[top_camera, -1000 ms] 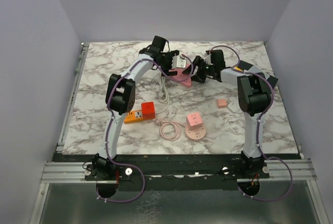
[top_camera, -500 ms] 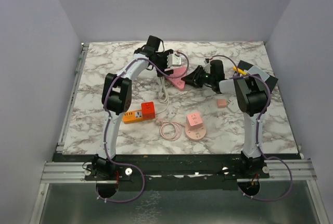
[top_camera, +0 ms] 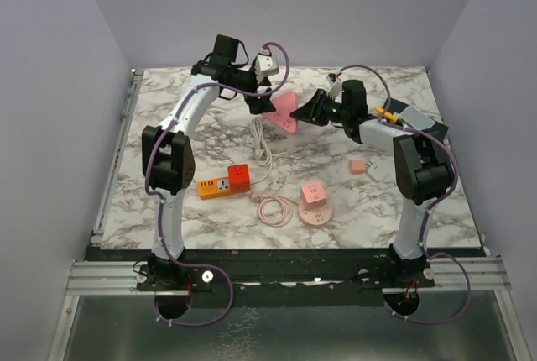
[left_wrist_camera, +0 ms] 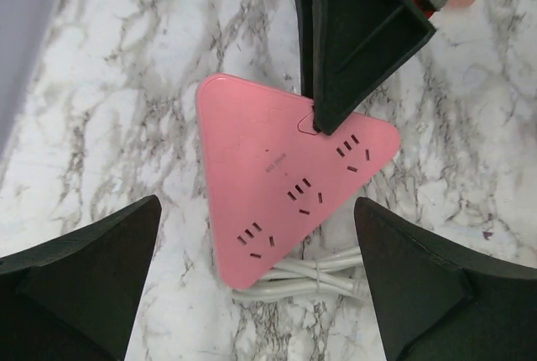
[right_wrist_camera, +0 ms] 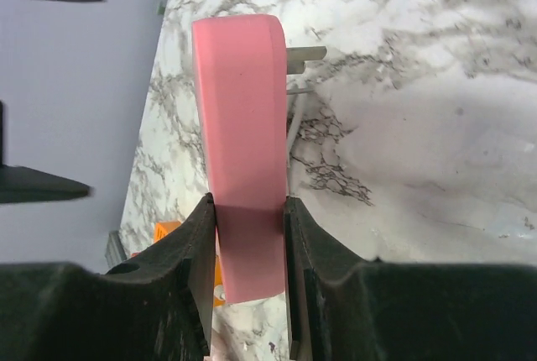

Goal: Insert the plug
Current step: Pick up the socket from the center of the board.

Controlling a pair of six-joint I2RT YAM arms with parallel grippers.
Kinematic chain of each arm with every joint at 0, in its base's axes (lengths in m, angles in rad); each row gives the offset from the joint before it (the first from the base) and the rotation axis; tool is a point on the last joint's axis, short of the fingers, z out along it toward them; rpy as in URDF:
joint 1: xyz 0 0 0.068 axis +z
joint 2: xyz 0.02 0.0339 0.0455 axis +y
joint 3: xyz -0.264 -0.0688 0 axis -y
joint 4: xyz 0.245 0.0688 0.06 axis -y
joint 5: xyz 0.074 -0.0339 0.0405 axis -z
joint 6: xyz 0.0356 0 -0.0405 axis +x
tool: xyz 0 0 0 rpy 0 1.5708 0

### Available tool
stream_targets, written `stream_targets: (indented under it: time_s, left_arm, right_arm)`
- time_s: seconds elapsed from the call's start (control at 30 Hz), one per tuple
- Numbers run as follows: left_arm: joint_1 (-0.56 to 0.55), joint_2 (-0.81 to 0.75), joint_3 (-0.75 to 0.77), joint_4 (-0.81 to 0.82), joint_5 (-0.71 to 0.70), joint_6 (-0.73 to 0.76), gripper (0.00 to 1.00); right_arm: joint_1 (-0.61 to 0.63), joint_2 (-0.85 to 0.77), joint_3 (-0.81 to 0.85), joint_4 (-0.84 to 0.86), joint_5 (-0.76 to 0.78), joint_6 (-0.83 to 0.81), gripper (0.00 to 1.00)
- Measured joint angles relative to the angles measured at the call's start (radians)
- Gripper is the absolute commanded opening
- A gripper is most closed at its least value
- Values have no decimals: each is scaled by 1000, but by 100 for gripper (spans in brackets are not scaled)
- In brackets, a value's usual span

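Strip: pink triangular power strip (top_camera: 281,112) at the far middle of the marble table (top_camera: 168,126), socket face up; three sets of slots show in the left wrist view (left_wrist_camera: 285,180).
Right gripper: (top_camera: 317,109) reaches in from the right and is clamped on the strip's edge. Its own camera shows the pink body (right_wrist_camera: 243,126) edge-on with both fingers pressed to its faces (right_wrist_camera: 247,210).
Left gripper: (top_camera: 256,96) hangs above the strip with jaws spread wide and nothing between them. Its fingertips (left_wrist_camera: 84,269) sit at either side of the strip in its own view, apart from it.
Cable: white cable (top_camera: 263,147) comes out from under the strip's near edge (left_wrist_camera: 310,277) and trails toward the orange power strip (top_camera: 225,182).
Plug: metal prongs (right_wrist_camera: 306,54) show just behind the strip in the right wrist view; cannot tell what they belong to.
Near side: round pink socket (top_camera: 315,203), coiled pink cable (top_camera: 275,208), small pink block (top_camera: 359,164).
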Motion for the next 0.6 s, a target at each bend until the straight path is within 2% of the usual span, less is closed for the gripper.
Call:
stream_targets:
  time_s: [0.17,0.33,0.6]
  left_arm:
    - [74,-149,-30,-2,97,-41,99]
    - [137,-174,-41,-55,154,-44,99]
    - [96,-175,-57,-258,164,31,99]
  right_arm:
    - [0,-113,16,-117,1,-133,0]
    - [0,-229,13,-246,0,-267,1]
    - [9,-392,13,-446,-23,-435,1]
